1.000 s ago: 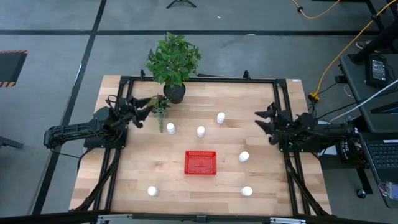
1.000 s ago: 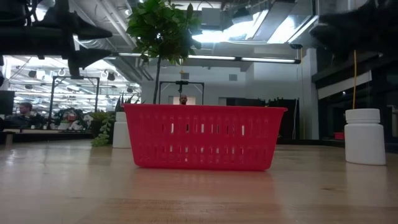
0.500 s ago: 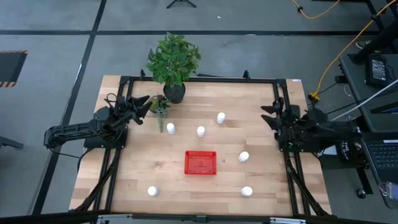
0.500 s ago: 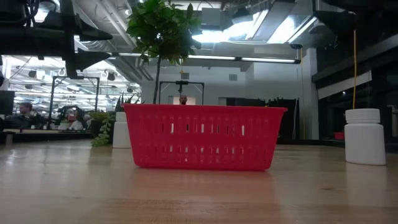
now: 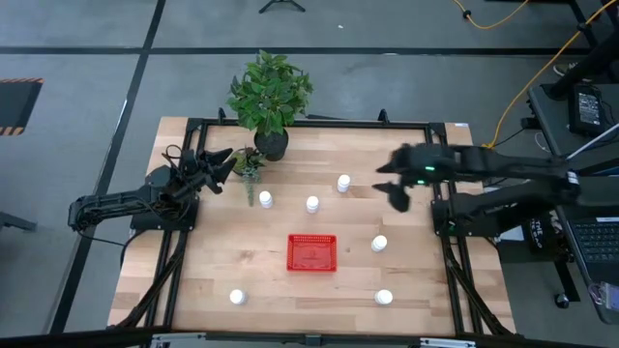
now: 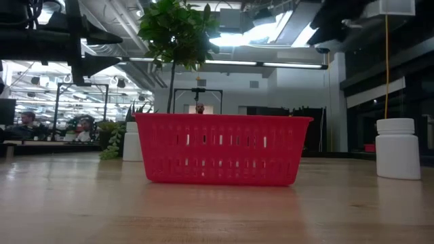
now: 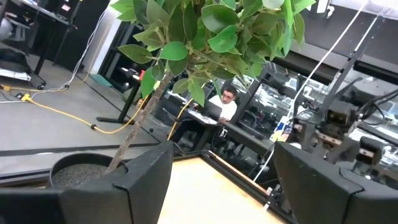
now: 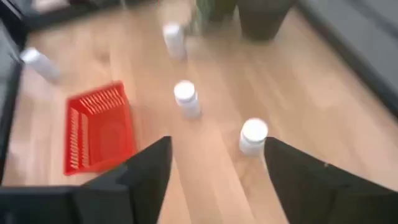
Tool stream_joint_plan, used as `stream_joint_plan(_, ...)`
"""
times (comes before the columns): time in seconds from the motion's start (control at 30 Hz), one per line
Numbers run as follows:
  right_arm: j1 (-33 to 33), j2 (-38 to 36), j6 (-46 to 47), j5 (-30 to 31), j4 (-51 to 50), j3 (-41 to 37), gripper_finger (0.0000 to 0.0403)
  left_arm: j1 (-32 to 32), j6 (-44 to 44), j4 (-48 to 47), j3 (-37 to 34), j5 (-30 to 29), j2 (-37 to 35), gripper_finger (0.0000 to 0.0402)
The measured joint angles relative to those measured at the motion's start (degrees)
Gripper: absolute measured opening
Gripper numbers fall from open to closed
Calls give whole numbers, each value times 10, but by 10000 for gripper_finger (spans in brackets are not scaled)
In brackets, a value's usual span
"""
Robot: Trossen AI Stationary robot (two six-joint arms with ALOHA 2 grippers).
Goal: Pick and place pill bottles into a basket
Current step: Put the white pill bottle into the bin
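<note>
The red mesh basket (image 5: 311, 252) stands on its base at the table's middle, toward the near edge; it also shows in the low view (image 6: 220, 149) and the right wrist view (image 8: 99, 134). Six white pill bottles stand upright on the wood: three in a far row (image 5: 265, 199) (image 5: 312, 204) (image 5: 343, 183), one to the right of the basket (image 5: 379, 244), and two near the front edge (image 5: 237, 297) (image 5: 384, 297). My right gripper (image 5: 392, 184) is open and empty above the table, to the right of the far row (image 8: 217, 180). My left gripper (image 5: 224, 159) is open and empty by the plant pot (image 7: 224, 186).
A potted plant (image 5: 270, 97) stands at the far edge, left of centre, with a small sprig (image 5: 250, 169) beside it. A black frame (image 5: 309, 123) runs around the table's edges. Bare wood lies around the basket.
My right arm has swung out from the table's right edge toward its middle, and its open gripper now hangs over the wood to the right of the far row of bottles. The bottles and the basket have not moved.
</note>
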Motion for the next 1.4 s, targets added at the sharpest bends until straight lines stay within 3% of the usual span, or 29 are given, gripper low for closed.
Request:
stream_joint_plan(0.23,-57,203,0,-82,-57,110,330,0,0,0,0,17,0,271)
stream_joint_plan(0.53,-116,363,-23,-88,-89,178,354,0,-3,-6,0,59,0,271)
stream_joint_plan(0.93,-165,457,-26,-88,-94,179,355,0,-5,-9,0,69,0,271)
stream_joint_plan(1.4,-151,517,-35,-108,-44,179,355,0,-5,-9,0,65,0,271)
